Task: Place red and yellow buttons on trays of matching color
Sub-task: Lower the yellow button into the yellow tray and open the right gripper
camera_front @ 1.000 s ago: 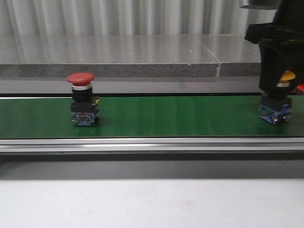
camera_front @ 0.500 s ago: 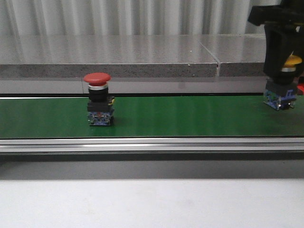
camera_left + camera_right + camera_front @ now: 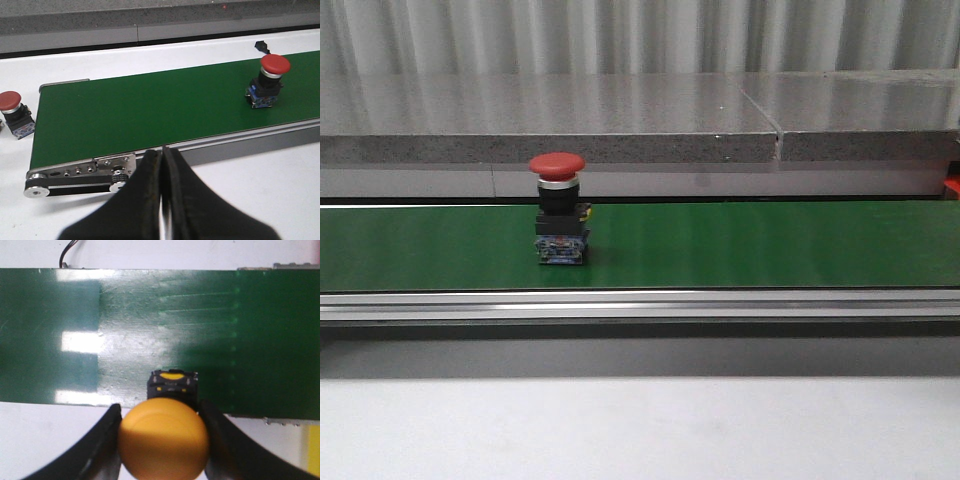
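A red button (image 3: pixel 558 215) with a black and blue base stands upright on the green belt (image 3: pixel 740 245), left of centre; the left wrist view shows it too (image 3: pixel 268 82). A second red button (image 3: pixel 12 112) sits on the white table beyond the belt's end. My left gripper (image 3: pixel 162 150) is shut and empty, hanging over the white table in front of the belt. My right gripper (image 3: pixel 161 407) is shut on the yellow button (image 3: pixel 164 440), held above the belt's edge. Neither gripper appears in the front view. No tray shows clearly.
The belt's metal frame and roller (image 3: pixel 80 175) lie just ahead of my left gripper. A yellow strip (image 3: pixel 314 450) shows at the edge of the right wrist view. A small red patch (image 3: pixel 953 186) sits at the front view's right edge. A grey ledge (image 3: pixel 620 120) runs behind the belt.
The red button has travelled to the right along the belt. My right gripper lifted the yellow button off the belt and left the front view at the upper right.
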You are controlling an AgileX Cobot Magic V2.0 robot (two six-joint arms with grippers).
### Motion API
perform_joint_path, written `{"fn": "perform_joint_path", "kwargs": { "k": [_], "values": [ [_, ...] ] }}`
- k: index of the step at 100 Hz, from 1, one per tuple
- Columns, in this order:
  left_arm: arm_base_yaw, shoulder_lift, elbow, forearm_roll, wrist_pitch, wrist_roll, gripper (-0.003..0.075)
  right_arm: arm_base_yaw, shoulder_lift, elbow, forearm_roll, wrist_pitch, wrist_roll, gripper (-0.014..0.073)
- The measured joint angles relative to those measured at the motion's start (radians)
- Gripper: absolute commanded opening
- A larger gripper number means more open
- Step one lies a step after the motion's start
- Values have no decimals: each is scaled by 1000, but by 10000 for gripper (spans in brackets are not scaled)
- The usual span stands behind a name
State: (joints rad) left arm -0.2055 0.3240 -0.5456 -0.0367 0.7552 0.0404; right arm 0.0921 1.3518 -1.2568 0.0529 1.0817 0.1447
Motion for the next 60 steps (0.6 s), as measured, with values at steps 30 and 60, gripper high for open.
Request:
{"fn": "perform_joint_path", "kwargs": {
  "k": [30, 60],
  "values": [
    [0, 0, 0, 0, 0, 0, -21, -123, -133, 181, -40, 9, 98, 92],
    [-1, 0, 0, 0, 0, 0, -21, -320, -190, 297, -97, 16, 142, 92]
  ]
}}
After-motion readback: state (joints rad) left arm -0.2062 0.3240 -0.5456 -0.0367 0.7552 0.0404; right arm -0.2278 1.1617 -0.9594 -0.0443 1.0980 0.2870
